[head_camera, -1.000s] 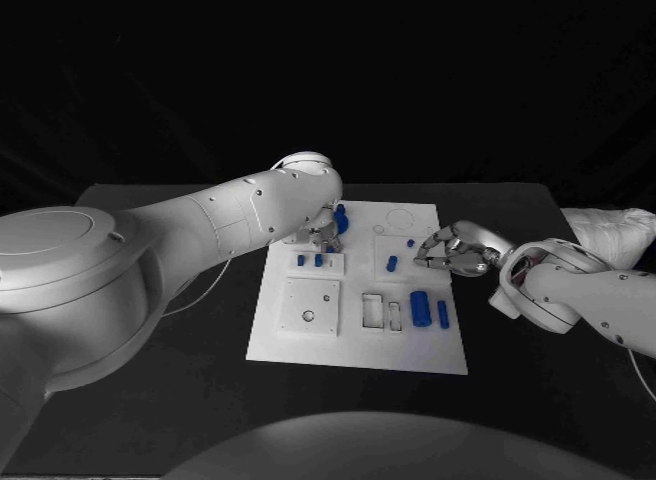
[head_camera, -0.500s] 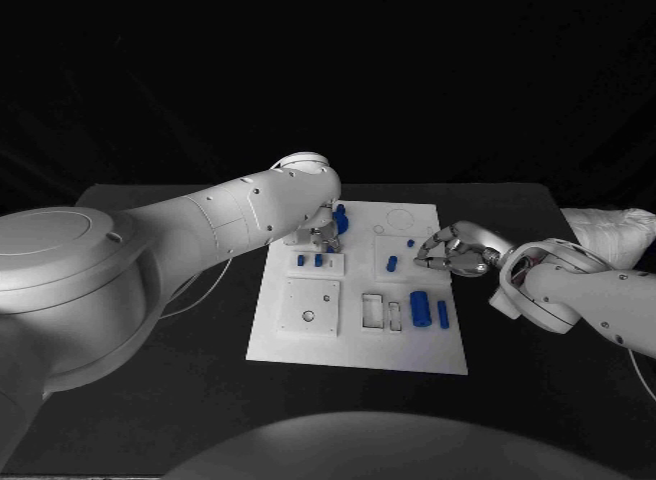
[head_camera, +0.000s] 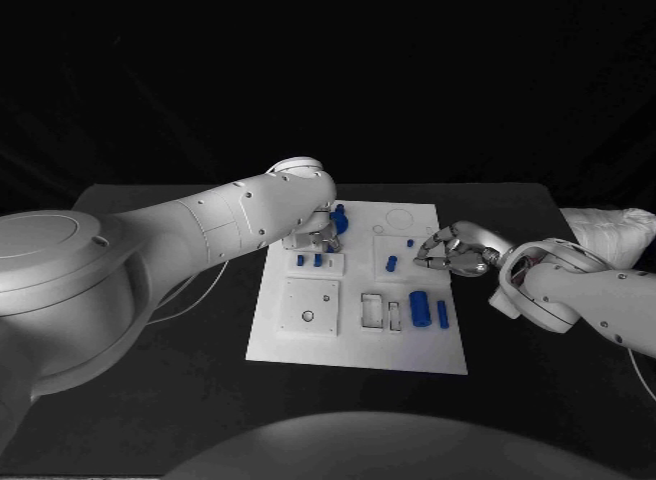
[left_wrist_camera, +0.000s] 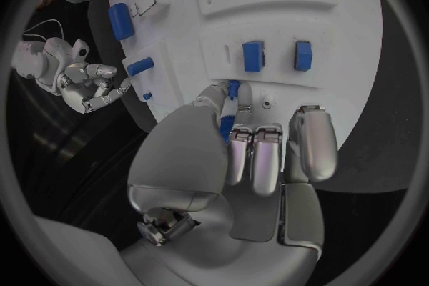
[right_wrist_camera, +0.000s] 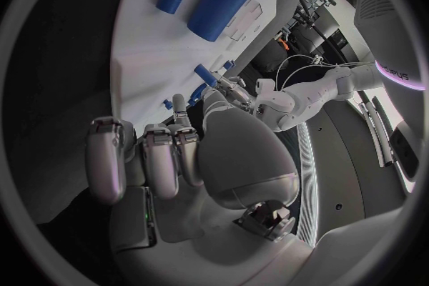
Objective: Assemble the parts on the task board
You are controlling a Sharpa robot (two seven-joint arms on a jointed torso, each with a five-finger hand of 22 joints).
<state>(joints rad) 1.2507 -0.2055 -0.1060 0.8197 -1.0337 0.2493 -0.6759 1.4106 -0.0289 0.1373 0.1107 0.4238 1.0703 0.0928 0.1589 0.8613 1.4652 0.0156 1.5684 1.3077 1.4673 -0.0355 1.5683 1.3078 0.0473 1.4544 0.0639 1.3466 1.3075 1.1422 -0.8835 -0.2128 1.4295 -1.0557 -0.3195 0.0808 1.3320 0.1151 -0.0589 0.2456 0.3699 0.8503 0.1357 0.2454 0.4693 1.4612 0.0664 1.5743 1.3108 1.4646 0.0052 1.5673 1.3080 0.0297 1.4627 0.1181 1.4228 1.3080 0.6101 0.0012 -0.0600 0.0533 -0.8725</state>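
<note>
A white board (head_camera: 360, 340) lies on a black table (head_camera: 155, 340), with blue parts spread over it. The left hand (left_wrist_camera: 259, 150) reaches over the board's far end, pinching a small blue peg (left_wrist_camera: 229, 109) between thumb and fingertips, just above the board. Two blue blocks (left_wrist_camera: 254, 56) sit seated just on the near side of those fingers. The right hand (head_camera: 458, 250) hovers at the board's edge, fingers curled in, holding nothing. The step appears to be seating the peg; next it likely needs lowering straight into its hole.

The board (head_camera: 357, 330) is white, the parts (head_camera: 419, 305) on it blue, the desk (head_camera: 170, 330) black. Both arms (head_camera: 198, 225) are white, each robot hand (head_camera: 455, 250) silver.
</note>
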